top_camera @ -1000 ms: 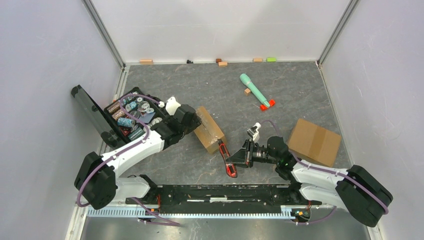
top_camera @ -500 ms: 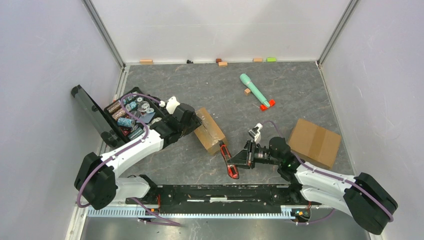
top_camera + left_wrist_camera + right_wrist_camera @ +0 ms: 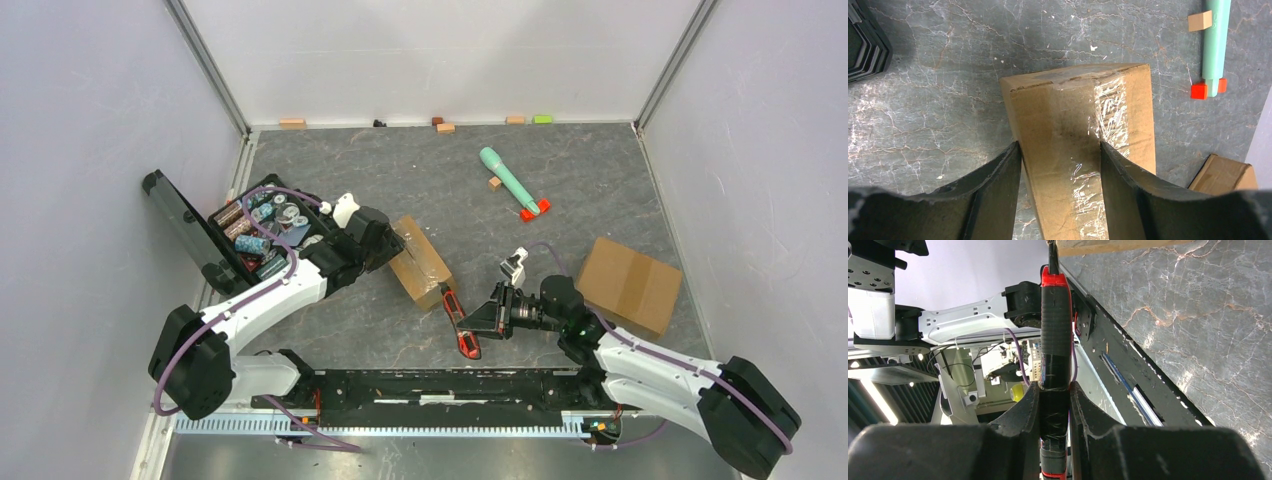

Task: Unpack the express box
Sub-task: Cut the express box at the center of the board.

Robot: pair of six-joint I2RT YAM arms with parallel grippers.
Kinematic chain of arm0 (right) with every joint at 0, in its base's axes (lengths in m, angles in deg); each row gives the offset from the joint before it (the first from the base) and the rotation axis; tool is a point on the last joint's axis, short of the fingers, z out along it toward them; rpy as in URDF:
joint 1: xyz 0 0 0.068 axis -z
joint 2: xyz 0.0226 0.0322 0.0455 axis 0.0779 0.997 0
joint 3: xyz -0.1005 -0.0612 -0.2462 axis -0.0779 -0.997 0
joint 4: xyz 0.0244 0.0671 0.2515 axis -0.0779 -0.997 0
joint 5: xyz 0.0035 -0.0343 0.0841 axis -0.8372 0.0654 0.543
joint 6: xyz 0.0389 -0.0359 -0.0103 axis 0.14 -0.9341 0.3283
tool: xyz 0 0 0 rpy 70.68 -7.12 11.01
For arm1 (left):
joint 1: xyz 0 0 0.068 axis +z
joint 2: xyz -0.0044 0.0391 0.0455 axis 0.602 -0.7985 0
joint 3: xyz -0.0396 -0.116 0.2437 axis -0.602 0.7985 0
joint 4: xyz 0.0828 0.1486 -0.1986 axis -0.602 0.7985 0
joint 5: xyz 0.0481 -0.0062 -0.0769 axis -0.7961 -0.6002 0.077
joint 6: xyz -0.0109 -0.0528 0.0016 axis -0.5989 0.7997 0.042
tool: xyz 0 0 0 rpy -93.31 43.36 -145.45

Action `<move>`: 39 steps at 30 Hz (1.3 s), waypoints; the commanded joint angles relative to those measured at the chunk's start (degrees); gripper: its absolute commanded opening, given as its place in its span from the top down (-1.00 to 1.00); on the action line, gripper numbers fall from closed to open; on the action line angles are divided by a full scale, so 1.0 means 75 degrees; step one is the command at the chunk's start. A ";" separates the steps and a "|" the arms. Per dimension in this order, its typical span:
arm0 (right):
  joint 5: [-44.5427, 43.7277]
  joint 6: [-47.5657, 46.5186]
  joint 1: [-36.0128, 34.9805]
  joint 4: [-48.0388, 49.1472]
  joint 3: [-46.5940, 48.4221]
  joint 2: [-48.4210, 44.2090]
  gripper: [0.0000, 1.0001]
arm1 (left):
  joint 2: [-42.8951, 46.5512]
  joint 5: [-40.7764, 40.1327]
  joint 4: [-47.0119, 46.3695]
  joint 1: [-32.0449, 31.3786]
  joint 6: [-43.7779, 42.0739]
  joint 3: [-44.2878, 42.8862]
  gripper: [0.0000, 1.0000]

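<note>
Cutter waiting at the box's near end.
My left gripper [image 3: 1059, 150] is clamping the express box [image 3: 425, 265] across its far end. My right gripper [image 3: 1054, 390] is gripping the box cutter [image 3: 1055, 330], tip just off the box's near end and roughly in line with the box's long, taped axis. Right arm is nearer, so I'm judging it cuts.

The cardboard box [image 3: 1075, 150] is lying closed on the grey tabletop, left of centre and turned at an angle. A strip of clear tape [image 3: 1110, 107] is running lengthwise along its top and shining in the light. The left gripper [image 3: 1059, 145] is pressing against both long sides of its far end. The knife [image 3: 1055, 330], red and black, is sitting clamped by its handle in the right gripper [image 3: 1054, 386], its tip pointing at the box's lower corner, just beside the edge.
</note>
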 commanded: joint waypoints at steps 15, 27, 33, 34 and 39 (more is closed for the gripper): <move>-0.0429 -0.0165 -0.0040 -0.0365 0.0350 -0.0477 1.00 | -0.0155 0.0708 0.0764 0.0003 -0.0275 0.0188 0.26; -0.0493 -0.0191 -0.0053 -0.0614 0.0365 -0.0727 1.00 | -0.0289 0.0738 0.0751 0.0015 -0.0262 0.0193 0.26; -0.0524 -0.0235 -0.0052 -0.0681 0.0388 -0.0739 1.00 | -0.0301 0.0774 0.0742 0.0015 -0.0259 0.0164 0.26; -0.0525 -0.0237 -0.0046 -0.0663 0.0377 -0.0747 1.00 | -0.0301 0.0773 0.0750 0.0012 -0.0265 0.0171 0.26; -0.0532 -0.0238 -0.0065 -0.0683 0.0372 -0.0767 1.00 | -0.0313 0.0773 0.0763 0.0025 -0.0261 0.0177 0.26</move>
